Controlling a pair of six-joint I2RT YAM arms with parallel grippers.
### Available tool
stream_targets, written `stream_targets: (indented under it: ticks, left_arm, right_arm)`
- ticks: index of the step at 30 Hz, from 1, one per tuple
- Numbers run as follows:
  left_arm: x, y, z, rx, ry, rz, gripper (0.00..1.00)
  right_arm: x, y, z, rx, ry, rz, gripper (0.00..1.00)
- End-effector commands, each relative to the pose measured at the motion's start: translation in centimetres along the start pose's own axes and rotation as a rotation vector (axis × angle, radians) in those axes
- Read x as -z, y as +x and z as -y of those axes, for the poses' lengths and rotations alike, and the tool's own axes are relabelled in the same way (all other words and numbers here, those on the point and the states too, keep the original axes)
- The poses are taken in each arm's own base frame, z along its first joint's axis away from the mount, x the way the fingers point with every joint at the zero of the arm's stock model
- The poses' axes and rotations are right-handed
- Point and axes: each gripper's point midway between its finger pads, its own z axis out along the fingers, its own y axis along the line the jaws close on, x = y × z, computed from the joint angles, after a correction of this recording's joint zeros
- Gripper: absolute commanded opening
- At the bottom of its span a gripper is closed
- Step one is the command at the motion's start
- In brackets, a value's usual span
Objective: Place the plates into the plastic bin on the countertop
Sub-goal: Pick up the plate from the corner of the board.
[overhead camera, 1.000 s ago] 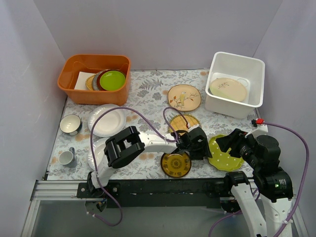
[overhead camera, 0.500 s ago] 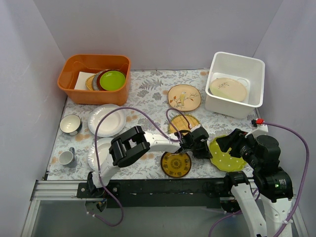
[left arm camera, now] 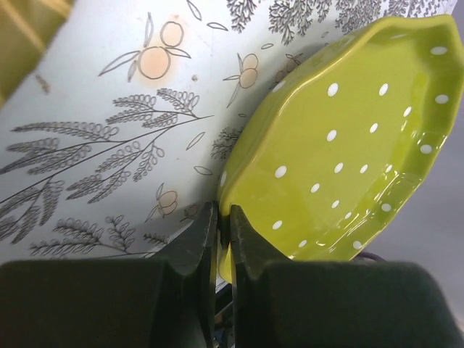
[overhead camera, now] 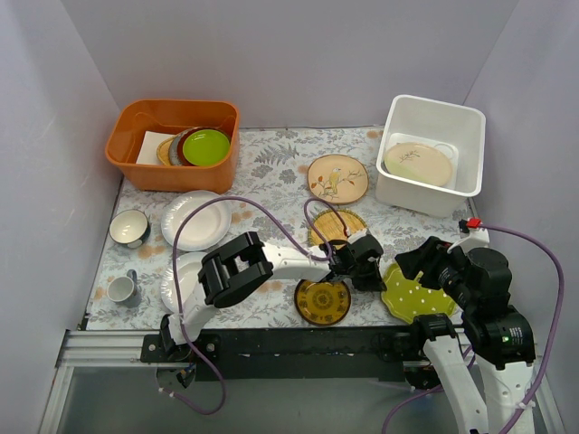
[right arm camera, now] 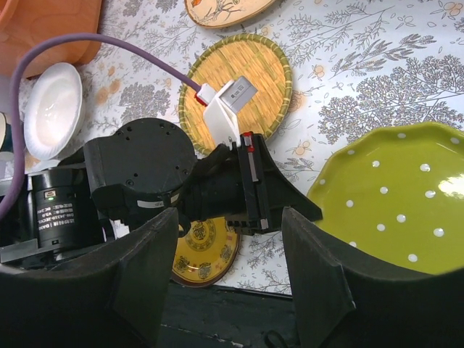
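My left gripper [left arm camera: 225, 225] is shut on the left rim of the dotted lime-green plate [left arm camera: 348, 145], which is tilted up off the countertop [overhead camera: 271, 172]. In the top view this plate [overhead camera: 414, 294] is at the near right, with the left gripper [overhead camera: 375, 271] at its left edge. My right gripper [right arm camera: 232, 246] is open and empty, hovering above the left wrist and the plate [right arm camera: 399, 203]. The white plastic bin [overhead camera: 425, 194] stands at the far right and holds a cream sprig plate [overhead camera: 418, 163].
An amber patterned plate [overhead camera: 323, 301], a yellow woven-look plate [overhead camera: 336, 224], a tan bird plate [overhead camera: 337, 178] and two white plates [overhead camera: 196, 220] lie on the countertop. An orange tub [overhead camera: 172, 172] with stacked plates stands far left. A bowl [overhead camera: 128, 226] and a cup [overhead camera: 119, 288] sit at the left edge.
My left gripper has moved a little to the right onto the green plate's left rim. The plate has shifted slightly toward the near edge. The right arm has barely moved.
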Motion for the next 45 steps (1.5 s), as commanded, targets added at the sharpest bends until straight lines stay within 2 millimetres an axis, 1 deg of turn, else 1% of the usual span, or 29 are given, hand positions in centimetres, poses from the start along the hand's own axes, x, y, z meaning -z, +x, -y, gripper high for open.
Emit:
stream_targets:
  ticks: [1, 3, 8, 12, 14, 16, 17, 19, 20, 22, 23, 24, 26, 27, 28, 32, 34, 36, 39, 40, 41, 43, 45]
  left_arm:
    - [2.6, -2.0, 0.3, -0.026, -0.041, 0.082, 0.00]
    - [3.5, -2.4, 1.0, -0.032, -0.029, 0.098, 0.00]
    - [5.4, -4.1, 1.5, -0.044, -0.026, 0.141, 0.00]
    - [7.0, -5.2, 1.9, -0.064, -0.009, 0.172, 0.00]
    - [7.9, -5.6, 2.2, -0.069, 0.002, 0.184, 0.00]
    - [8.5, -5.8, 2.2, -0.073, 0.004, 0.190, 0.00]
    - [9.2, -6.1, 2.8, -0.070, 0.019, 0.203, 0.00]
    - [9.9, -6.3, 3.1, -0.071, 0.028, 0.214, 0.00]
    - [10.6, -6.5, 3.6, -0.073, 0.042, 0.226, 0.00]
    - [11.3, -6.8, 3.9, -0.076, 0.044, 0.232, 0.00]
    - [11.8, -7.1, 4.4, -0.080, 0.052, 0.245, 0.00]
    - [12.6, -7.3, 4.9, -0.081, 0.064, 0.256, 0.00]
    - [13.5, -7.7, 5.3, -0.086, 0.065, 0.270, 0.00]
    - [14.4, -8.1, 6.1, -0.088, 0.080, 0.290, 0.00]
    - [14.8, -8.4, 5.9, -0.089, 0.069, 0.296, 0.00]
    - [16.9, -9.3, 6.5, -0.096, 0.071, 0.332, 0.00]
    - [17.9, -9.8, 6.6, -0.099, 0.061, 0.353, 0.00]
    - [18.4, -10.0, 6.5, -0.096, 0.058, 0.361, 0.00]
    - [19.5, -10.5, 6.0, -0.087, 0.058, 0.374, 0.00]
    - [19.6, -10.5, 5.5, -0.085, 0.046, 0.375, 0.00]
    - [20.3, -10.6, 5.7, -0.083, 0.054, 0.383, 0.00]
    - [20.9, -10.8, 5.2, -0.071, 0.041, 0.388, 0.00]
    - [22.1, -11.0, 5.2, -0.063, 0.053, 0.405, 0.00]
  right_arm:
    - [0.0, -0.3, -0.2, 0.014, -0.014, 0.021, 0.66]
    - [0.0, -0.4, -0.2, 0.013, -0.015, 0.022, 0.66]
    - [0.0, -0.3, -0.2, 0.014, -0.016, 0.020, 0.68]
    - [0.0, -0.3, -0.3, 0.016, -0.021, 0.020, 0.81]
    - [-0.1, -0.2, -0.3, 0.015, -0.023, 0.017, 0.84]
    - [-0.1, -0.2, -0.3, 0.015, -0.024, 0.017, 0.84]
    - [-0.1, -0.1, -0.2, 0.014, -0.022, 0.016, 0.87]
    - [-0.1, -0.1, -0.2, 0.017, -0.022, 0.016, 0.87]
    - [-0.2, -0.1, -0.2, 0.017, -0.022, 0.015, 0.88]
    - [-0.2, -0.1, -0.2, 0.016, -0.020, 0.014, 0.90]
    - [-0.2, -0.1, -0.2, 0.017, -0.021, 0.013, 0.90]
    - [-0.2, 0.0, -0.2, 0.017, -0.021, 0.013, 0.90]
    - [-0.2, -0.1, -0.3, 0.021, -0.029, 0.016, 0.91]
    - [-0.2, -0.2, -0.4, 0.028, -0.032, 0.018, 0.91]
    - [-0.2, -0.2, -0.3, 0.027, -0.028, 0.020, 0.93]
    - [-0.1, -0.4, -0.2, 0.036, -0.023, 0.028, 0.94]
    - [-0.1, -0.6, -0.2, 0.041, -0.019, 0.030, 0.96]
    - [-0.1, -0.7, -0.1, 0.044, -0.012, 0.034, 0.98]
    - [-0.2, -0.7, -0.3, 0.051, -0.022, 0.033, 0.98]
    - [-0.2, -0.7, -0.3, 0.052, -0.024, 0.031, 0.98]
    - [-0.2, -0.7, -0.3, 0.052, -0.027, 0.029, 0.98]
    - [-0.3, -0.7, -0.4, 0.052, -0.029, 0.030, 0.98]
    - [-0.4, -0.6, -0.3, 0.051, -0.026, 0.027, 0.98]
